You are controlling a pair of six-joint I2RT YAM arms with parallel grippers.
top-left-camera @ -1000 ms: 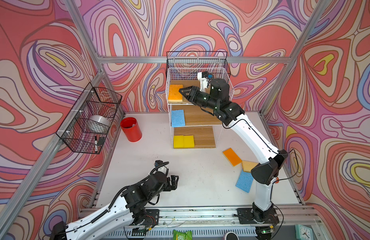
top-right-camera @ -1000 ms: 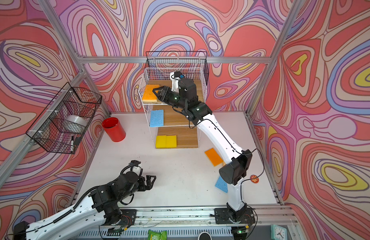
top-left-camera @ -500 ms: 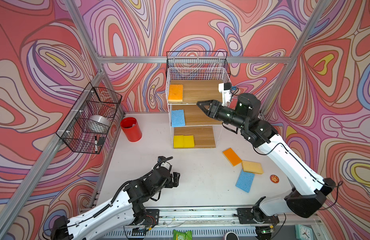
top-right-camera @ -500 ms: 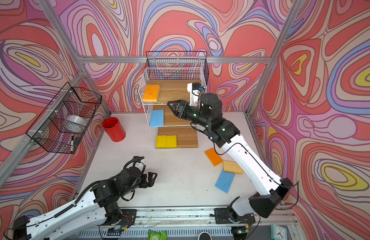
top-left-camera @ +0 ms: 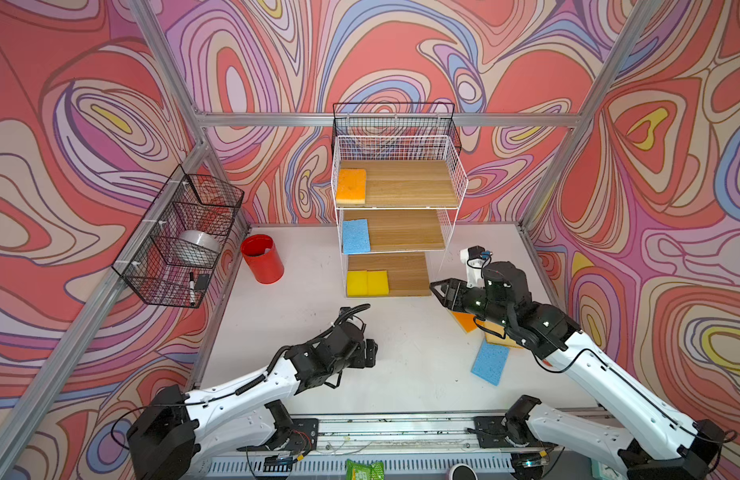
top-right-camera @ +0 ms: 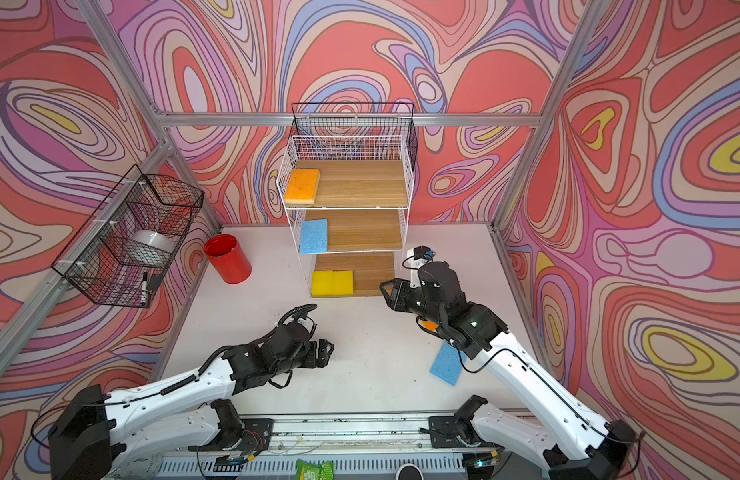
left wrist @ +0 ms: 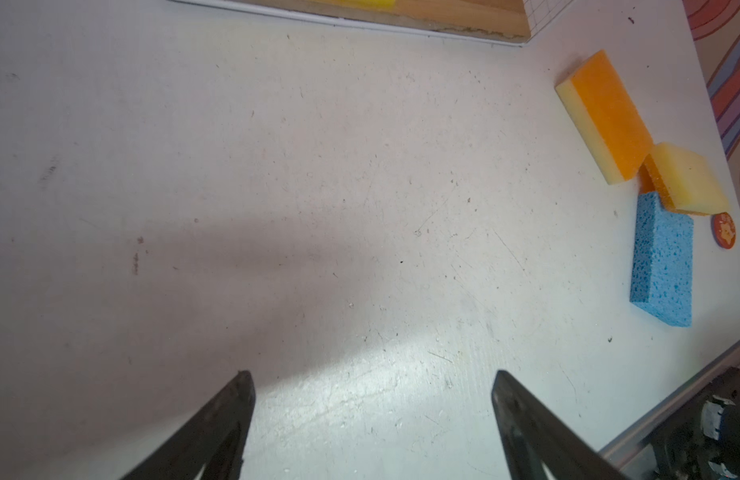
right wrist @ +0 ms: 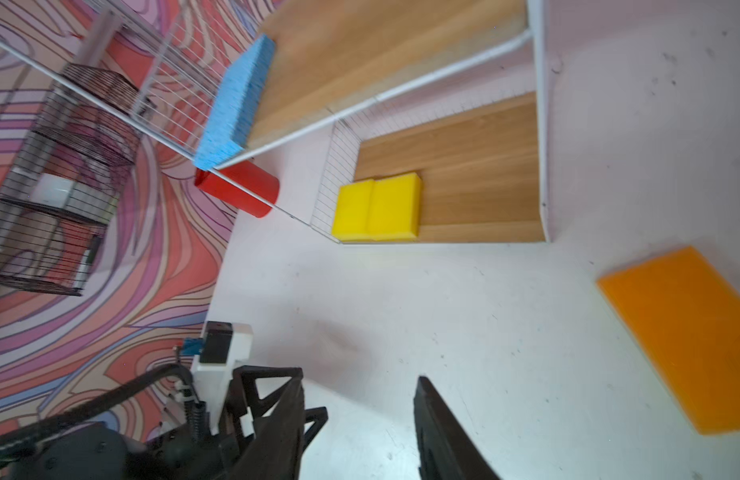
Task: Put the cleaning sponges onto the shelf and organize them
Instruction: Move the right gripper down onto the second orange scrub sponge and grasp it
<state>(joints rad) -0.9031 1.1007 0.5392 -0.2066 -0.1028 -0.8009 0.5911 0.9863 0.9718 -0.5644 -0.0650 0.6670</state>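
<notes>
Sponges (top-left-camera: 356, 283): seven counted. On the shelf (top-left-camera: 414, 183), four: one orange sponge (top-left-camera: 351, 187) on the top tier, one blue sponge (top-left-camera: 356, 236) in the middle, two yellow sponges (top-left-camera: 377, 283) at the bottom. On the worktop (top-left-camera: 401, 365), three, touching: two loose orange sponges (left wrist: 609, 112) and a loose blue sponge (left wrist: 661, 257). In both top views the right arm hides most of the orange two. Left gripper (left wrist: 372, 376): jaws wide apart, empty. Right gripper (right wrist: 359, 376): jaws apart, empty, down from the top tier since a second ago.
</notes>
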